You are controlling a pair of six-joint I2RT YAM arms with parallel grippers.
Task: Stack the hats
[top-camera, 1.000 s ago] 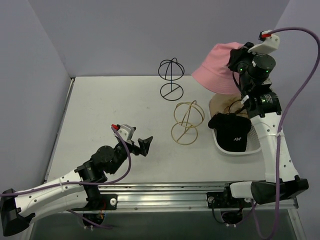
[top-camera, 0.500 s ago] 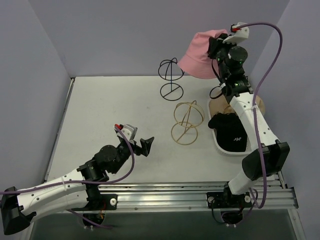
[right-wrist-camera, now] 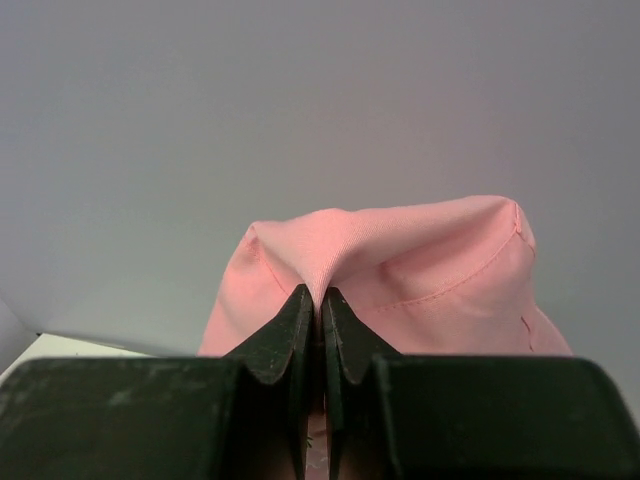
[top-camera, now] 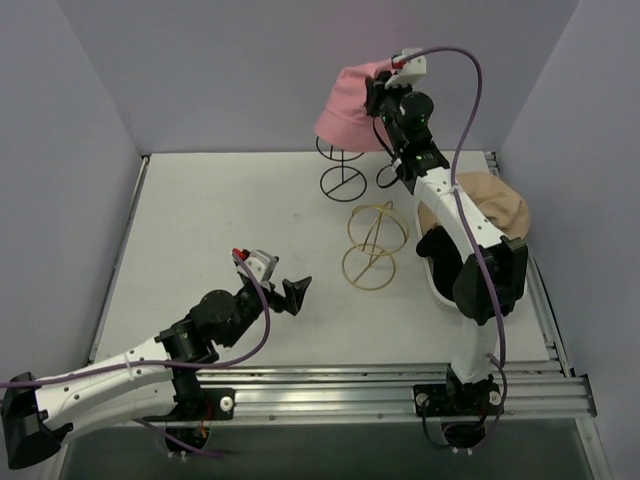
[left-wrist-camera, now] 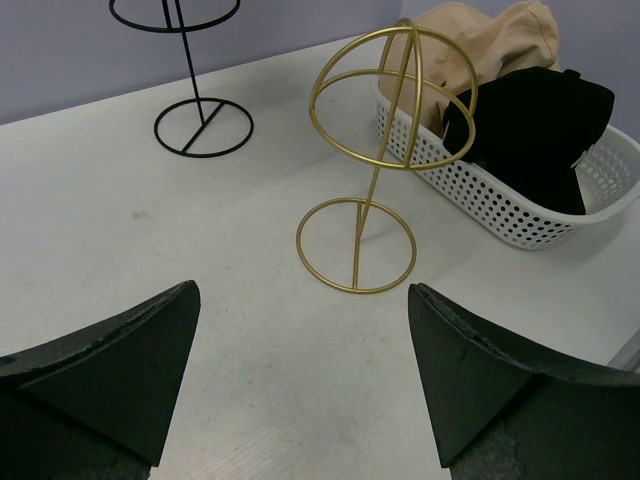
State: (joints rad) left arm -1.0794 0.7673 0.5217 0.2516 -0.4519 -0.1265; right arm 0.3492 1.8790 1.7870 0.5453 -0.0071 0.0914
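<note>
My right gripper is shut on a fold of the pink bucket hat and holds it in the air above the black wire frame. In the right wrist view the jaws pinch the pink fabric. The tan bucket hat and the black baseball cap lie in the white tray at the right. My left gripper is open and empty, well above the table, facing the gold wire frame. No dark green hat is in view.
The gold wire frame stands in the middle of the table. The black frame's base stands behind it. The right arm stretches over the tray. Purple walls close the back and both sides.
My right gripper has carried the pink hat to the left, from above the tray to above the black wire frame. The tan hat now shows. The left gripper has barely moved.
</note>
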